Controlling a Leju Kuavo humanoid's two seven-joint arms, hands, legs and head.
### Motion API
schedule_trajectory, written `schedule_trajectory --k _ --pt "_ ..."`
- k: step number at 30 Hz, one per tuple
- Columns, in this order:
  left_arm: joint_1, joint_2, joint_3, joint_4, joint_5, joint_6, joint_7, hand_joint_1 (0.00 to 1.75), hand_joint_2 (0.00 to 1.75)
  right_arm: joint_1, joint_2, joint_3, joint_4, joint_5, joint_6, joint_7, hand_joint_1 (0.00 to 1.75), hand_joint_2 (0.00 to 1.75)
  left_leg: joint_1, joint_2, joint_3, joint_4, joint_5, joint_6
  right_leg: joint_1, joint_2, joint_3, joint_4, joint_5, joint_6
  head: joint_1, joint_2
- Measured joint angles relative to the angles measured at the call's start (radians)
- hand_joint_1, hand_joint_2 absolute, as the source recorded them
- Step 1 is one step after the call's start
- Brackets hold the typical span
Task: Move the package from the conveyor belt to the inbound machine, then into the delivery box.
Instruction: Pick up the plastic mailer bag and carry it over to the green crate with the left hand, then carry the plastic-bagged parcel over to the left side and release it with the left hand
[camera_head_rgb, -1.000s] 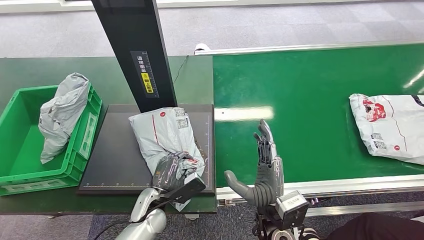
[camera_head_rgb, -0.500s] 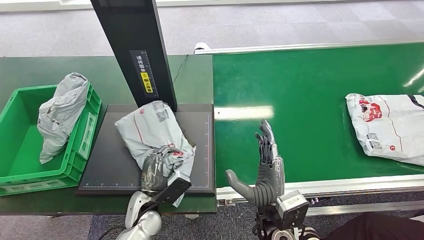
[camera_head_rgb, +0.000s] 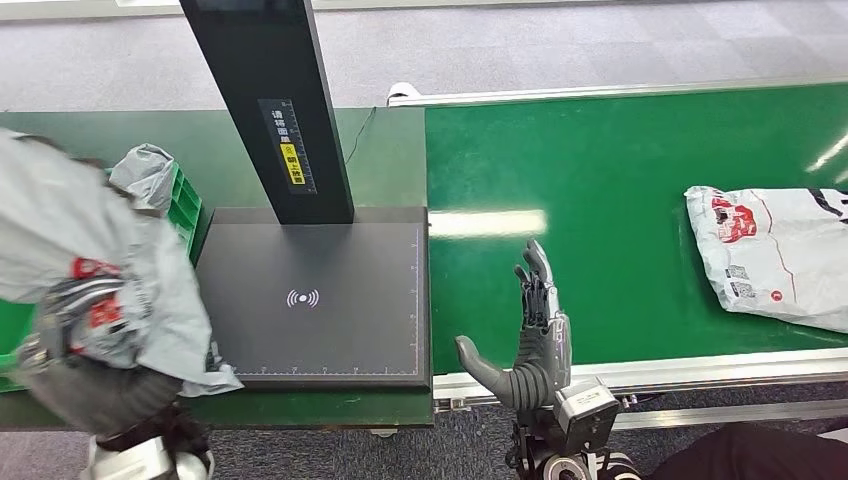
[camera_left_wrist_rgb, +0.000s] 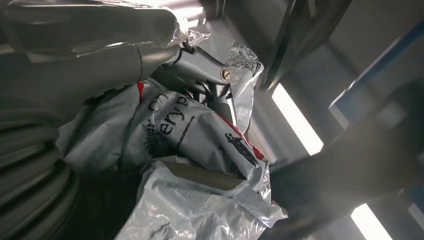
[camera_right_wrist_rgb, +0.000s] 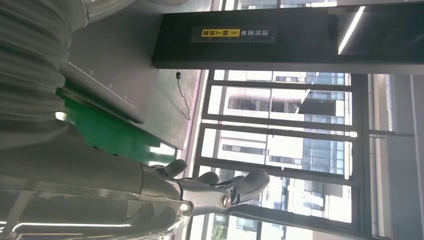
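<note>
- Holding grey package (camera_head_rgb: 90, 260) at left edge of frame, lifted, overlapping green delivery box (camera_head_rgb: 185, 205) rim.
- Gripping it with left hand (camera_head_rgb: 75, 320), fingers closed around.
- Resting right hand (camera_head_rgb: 530, 335) spread, holding nothing.

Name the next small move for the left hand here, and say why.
Probably carry on leftward until over the green delivery box, then let go. The left hand grips the grey package lifted clear of the black scanner plate, so only the drop into the box seems left.
</note>
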Motion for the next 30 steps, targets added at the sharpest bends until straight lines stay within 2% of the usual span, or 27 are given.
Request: schedule_trajectory --k 4,5,9,13,18,25,27,30 --pt "0.006 -0.002 0.001 -0.039 -0.001 0.0 0.0 1.75 1.75 0.0 0.0 -0.002 0.0 0.0 0.0 0.0 0.0 1.75 0.0 0.0 0.0 0.0 0.0 0.0 0.0 0.0 0.0 0.0 0.0 0.0 0.0 0.0" --pt "0.011 -0.004 0.002 -0.074 -0.003 0.0 0.0 1.75 1.75 -0.002 0.0 -0.004 0.001 0.001 0.0 0.0 0.0 1.75 0.0 0.0 0.0 0.0 0.0 0.0 0.0 0.0 0.0 0.0 0.0 0.0 0.0 0.0" --pt "0.037 -0.031 0.013 -0.365 -0.041 -0.001 -0.001 1.75 1.75 -0.011 0.002 -0.018 0.007 0.001 0.011 -0.003 0.0 1.75 0.0 -0.001 -0.001 0.0 0.0 0.0 0.0 0.0 0.0 0.0 0.0 0.0 0.0 0.0" --pt "0.039 -0.044 0.052 -0.43 -0.015 -0.001 -0.001 1.75 1.75 -0.02 0.006 -0.023 0.017 0.012 0.036 -0.007 0.0 1.75 0.0 -0.001 0.0 0.0 0.0 0.0 0.0 0.0 0.0 0.0 0.0 0.0 0.0 0.0" --pt "0.039 -0.052 0.131 -0.436 0.021 -0.002 0.0 1.75 1.75 -0.031 0.019 -0.039 0.032 0.03 0.066 -0.009 0.0 1.75 0.0 -0.001 0.0 0.0 0.0 0.0 0.0 0.0 0.001 0.0 0.0 0.0 0.0 0.0" --pt "0.029 -0.051 0.185 -0.42 0.07 -0.002 0.0 1.75 1.75 -0.042 0.024 -0.046 0.045 0.032 0.072 -0.01 0.0 1.75 0.0 -0.001 0.001 0.0 0.0 0.0 0.0 0.0 0.0 0.0 0.0 0.0 0.0 0.0" --pt "0.002 -0.031 0.232 -0.365 0.133 -0.002 0.0 1.75 1.75 -0.052 0.025 -0.046 0.052 0.026 0.074 -0.012 0.0 1.75 0.0 -0.001 0.001 0.0 0.0 0.0 0.0 0.0 0.0 0.0 0.0 0.0 0.0 0.0" --pt "-0.095 0.042 0.327 -0.183 0.204 -0.004 0.022 1.75 1.75 -0.068 0.025 -0.045 0.067 0.015 0.075 -0.016 0.0 1.75 0.0 -0.002 0.002 0.0 0.002 -0.001 0.001 -0.001 0.0 0.0 0.001 -0.001 0.0 0.0"
